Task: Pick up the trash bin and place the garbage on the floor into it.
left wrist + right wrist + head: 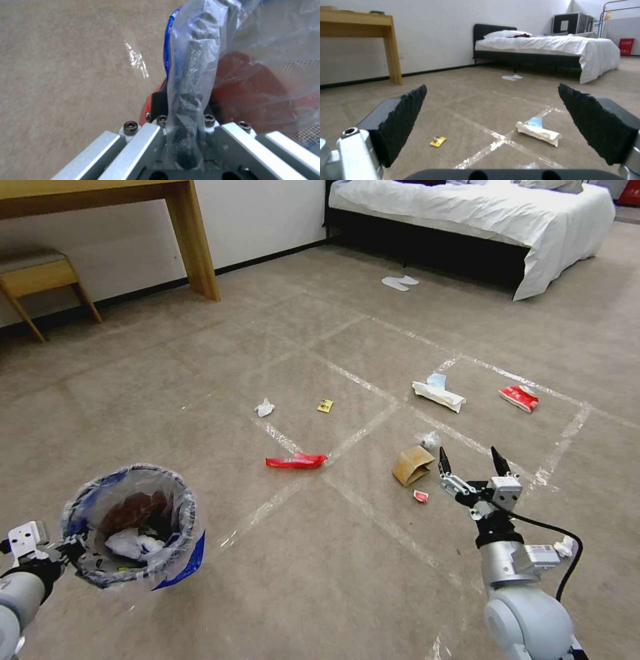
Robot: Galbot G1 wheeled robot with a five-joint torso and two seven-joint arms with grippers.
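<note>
The trash bin (130, 527), a small mesh bucket with blue on its outside, lined with a crinkly clear bag, hangs above the carpet at the near left. My left gripper (69, 548) is shut on its rim, and the left wrist view shows the bag-wrapped rim (188, 100) clamped between the jaws. On the right my right gripper (470, 460) is open above the floor, just right of the brown paper bag (412, 465). A red wrapper strip (297, 461), white tissue (265, 408), yellow wrapper (325, 405), white packet (438, 395), blue mask (437, 379) and red-white packet (519, 397) lie scattered beyond.
Clear tape lines (360, 433) cross the carpet. A bed (480, 220) stands at the far right with white slippers (400, 282) before it. A wooden desk leg (193, 240) and a stool (40, 280) stand at the far left.
</note>
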